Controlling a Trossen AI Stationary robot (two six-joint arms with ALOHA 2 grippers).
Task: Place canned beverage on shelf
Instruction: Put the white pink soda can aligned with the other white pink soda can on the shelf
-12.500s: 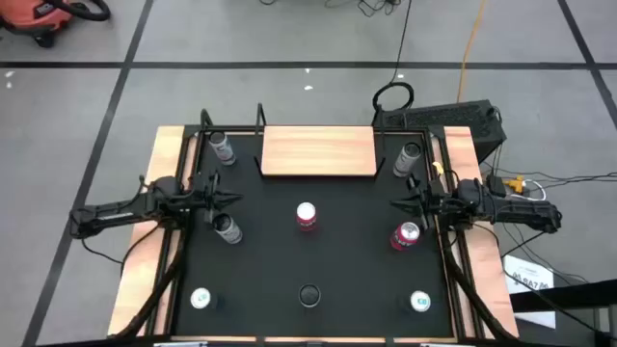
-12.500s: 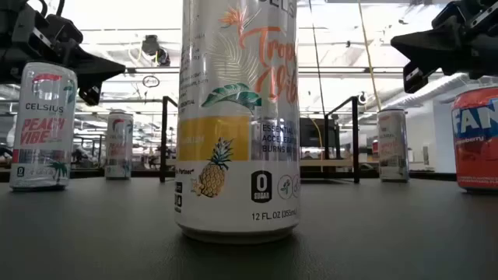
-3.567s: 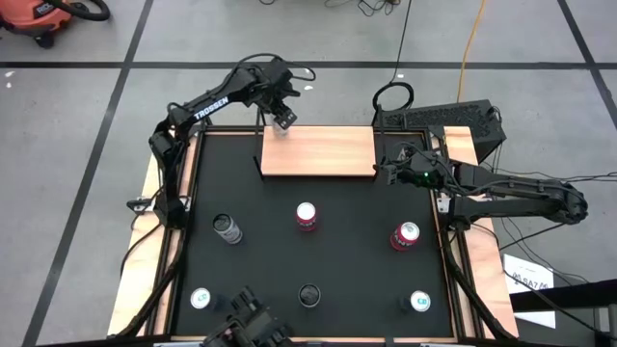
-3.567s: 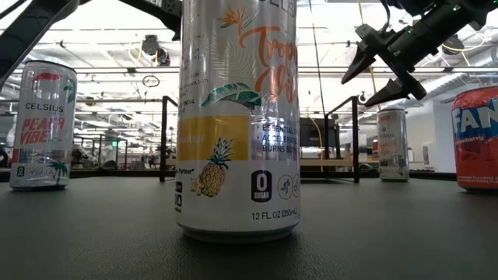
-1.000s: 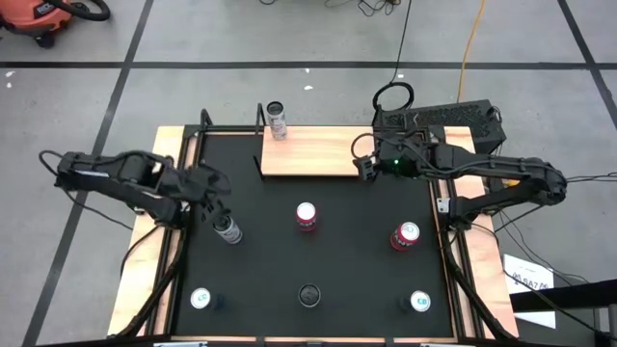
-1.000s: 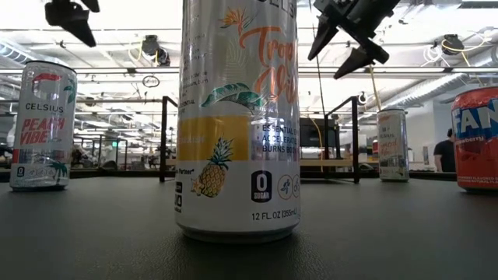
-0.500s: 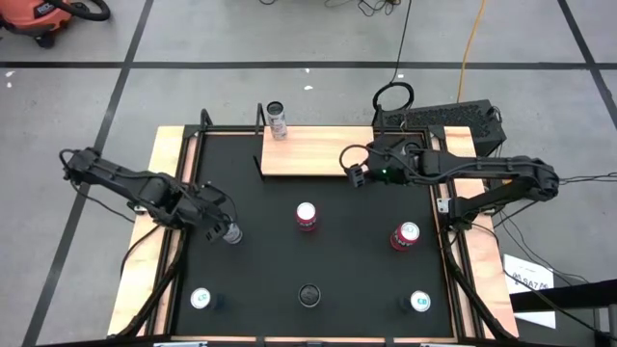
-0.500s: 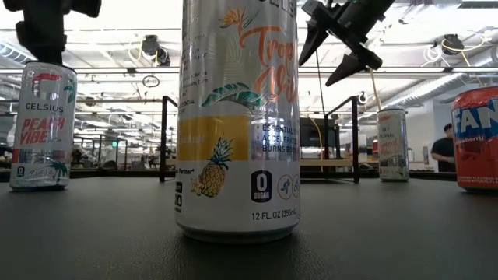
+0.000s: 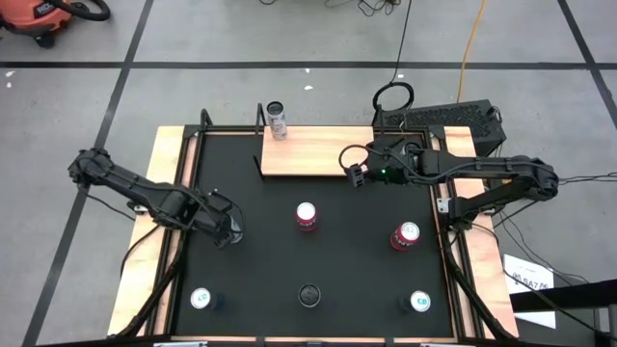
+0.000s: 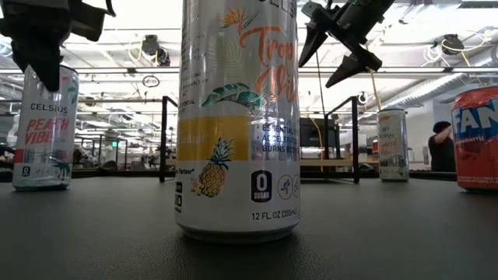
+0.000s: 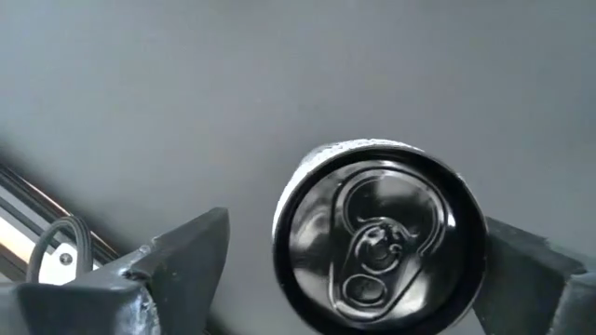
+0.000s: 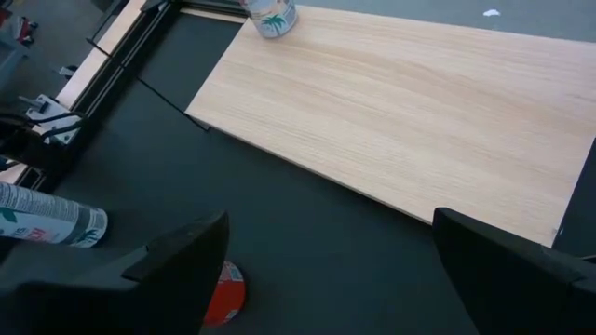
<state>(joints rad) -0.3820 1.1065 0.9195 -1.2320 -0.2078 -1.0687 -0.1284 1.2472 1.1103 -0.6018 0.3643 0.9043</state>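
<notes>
One can [image 9: 278,120] standing at upper left of the shelf [image 9: 318,151]; left gripper [image 11: 354,256] spread around a silver can [image 11: 379,244] at frame left, right gripper [image 12: 326,270] spread, empty, near the shelf's right end; several cans left.

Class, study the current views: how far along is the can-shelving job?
Done: one can stands at the shelf's far left corner. In hand: the open left gripper straddles the Celsius Peach Vibe can, not yet lifted. The right gripper hovers open and empty by the shelf. Left: the Fanta can and others on the tabletop.
</notes>
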